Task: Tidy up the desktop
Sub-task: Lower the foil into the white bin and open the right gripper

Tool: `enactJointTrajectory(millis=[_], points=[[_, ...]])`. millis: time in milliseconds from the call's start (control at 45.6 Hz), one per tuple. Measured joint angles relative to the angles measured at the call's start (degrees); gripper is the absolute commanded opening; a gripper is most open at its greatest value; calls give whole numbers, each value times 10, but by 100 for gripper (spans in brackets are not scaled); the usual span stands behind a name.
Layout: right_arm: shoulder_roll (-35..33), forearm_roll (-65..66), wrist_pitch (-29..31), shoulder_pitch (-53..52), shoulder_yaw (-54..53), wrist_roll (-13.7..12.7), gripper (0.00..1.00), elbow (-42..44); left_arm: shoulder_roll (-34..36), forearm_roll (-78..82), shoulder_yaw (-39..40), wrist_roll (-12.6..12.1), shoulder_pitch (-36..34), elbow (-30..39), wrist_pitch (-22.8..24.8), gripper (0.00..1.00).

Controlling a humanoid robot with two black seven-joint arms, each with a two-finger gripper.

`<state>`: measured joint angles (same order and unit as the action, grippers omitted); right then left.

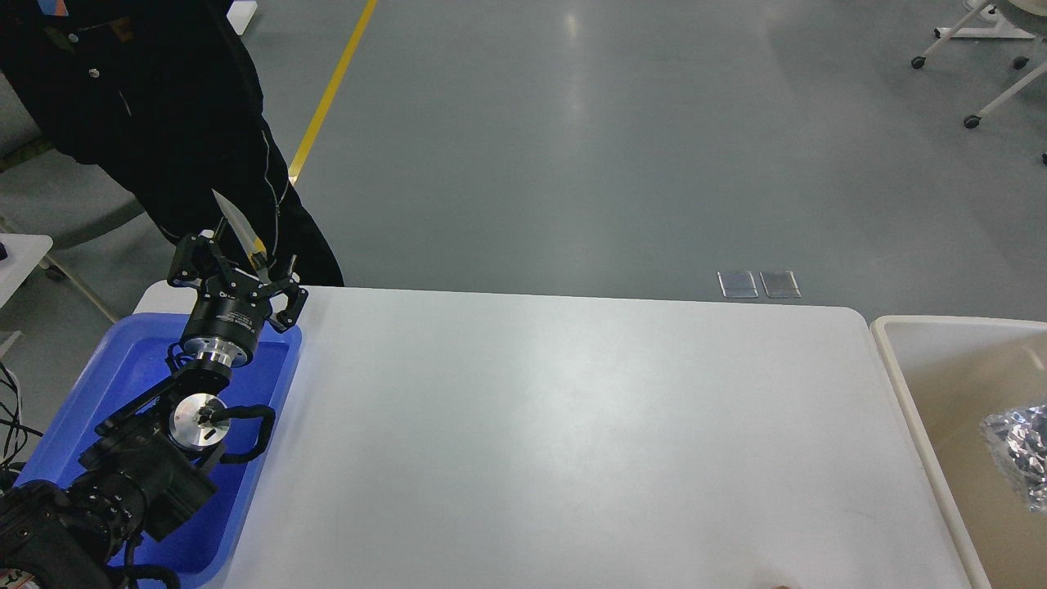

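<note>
The white desktop [572, 425] fills the middle of the head view and nothing lies on it. My left gripper [245, 274] is at the desktop's far left corner, above the far end of the blue tray [123, 368]. It is shut on a small knife [235, 225] with a silver blade that points up and away, with a bit of yellow near the fingers. The right gripper is out of view.
A beige bin [924, 368] stands off the desktop's right edge with a crumpled silvery bag [1018, 450] in it. A person in black clothes [164, 106] stands just behind the tray and my left gripper. Wheeled stands [981, 41] are on the floor far right.
</note>
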<state>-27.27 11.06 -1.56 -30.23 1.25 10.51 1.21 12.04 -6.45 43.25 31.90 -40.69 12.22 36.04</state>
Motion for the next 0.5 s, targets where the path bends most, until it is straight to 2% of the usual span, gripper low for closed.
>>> enactJointTrajectory(millis=[373, 395, 417, 461, 504], points=[[9, -5, -17, -13, -14, -13, 0, 5, 0, 0, 0, 0, 0, 0, 0, 100], [9, -5, -18, -14, -16, -13, 7, 5, 0, 0, 0, 0, 0, 0, 0, 100], [9, -5, -19, -15, -17, -14, 19, 5, 0, 0, 0, 0, 0, 0, 0, 100], [10, -5, -21, -18, -19, -16, 56, 5, 0, 0, 0, 0, 0, 0, 0, 100], [10, -5, -23, -21, -21, -18, 84, 5, 0, 0, 0, 0, 0, 0, 0, 100]])
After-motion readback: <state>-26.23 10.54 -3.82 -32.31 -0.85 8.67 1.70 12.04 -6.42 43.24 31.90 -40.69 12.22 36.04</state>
